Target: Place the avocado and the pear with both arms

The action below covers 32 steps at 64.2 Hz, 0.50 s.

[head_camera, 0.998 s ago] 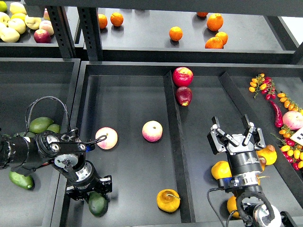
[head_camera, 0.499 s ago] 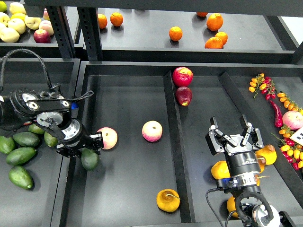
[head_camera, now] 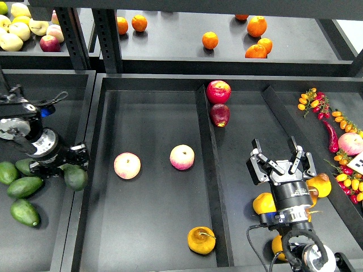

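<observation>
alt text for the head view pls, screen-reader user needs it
The left gripper holds a dark green avocado over the left bin, beside lighter avocados. The right gripper hangs open and empty above the right compartment, while the golden pear lies untouched at the near end of the middle tray, with two pink-and-yellow fruits farther back.

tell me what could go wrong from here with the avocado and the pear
The left gripper carries the dark avocado hanging below its fingers, right over the divider wall; it could clip the wall or slip out. The pear sits against the centre divider, away from the open right gripper, so a grasp there may be cramped.
</observation>
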Available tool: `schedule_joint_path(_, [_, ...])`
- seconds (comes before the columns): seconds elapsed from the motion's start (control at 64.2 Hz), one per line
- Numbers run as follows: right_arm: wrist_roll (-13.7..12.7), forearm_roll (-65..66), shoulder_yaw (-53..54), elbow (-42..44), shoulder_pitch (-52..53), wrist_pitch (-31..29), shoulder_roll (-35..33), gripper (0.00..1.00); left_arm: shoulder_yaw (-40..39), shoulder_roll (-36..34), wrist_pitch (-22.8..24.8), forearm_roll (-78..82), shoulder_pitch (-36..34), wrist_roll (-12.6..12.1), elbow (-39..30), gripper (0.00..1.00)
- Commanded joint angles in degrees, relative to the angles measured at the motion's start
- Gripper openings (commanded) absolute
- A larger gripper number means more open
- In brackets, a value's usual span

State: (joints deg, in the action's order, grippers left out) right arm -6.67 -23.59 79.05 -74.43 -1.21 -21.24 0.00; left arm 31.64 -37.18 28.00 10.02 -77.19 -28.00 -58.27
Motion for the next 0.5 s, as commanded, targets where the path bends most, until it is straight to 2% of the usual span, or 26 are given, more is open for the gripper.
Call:
schedule_joint_path(0.0, [-0.10,-0.41,-0.13,0.07,4.45,4.45,0.00,1.00,0.09,-2.28,0.00,0.61,0.90,0.00,-0.96,0.26])
schedule_joint_path(0.218, [-0.71,-0.50,-2.14,0.42,12.62,12.01,0.00,1.00,-0.26,-7.99,0.00,2.98,3.79,0.00,-3.60,0.27])
schedule_joint_path(0.483, [-0.89,-0.41,-5.14,0.60,15.62,13.16,0.00,1.00,-8.17,-10.11,0.00,7.11,13.20,0.00,-2.99,0.28])
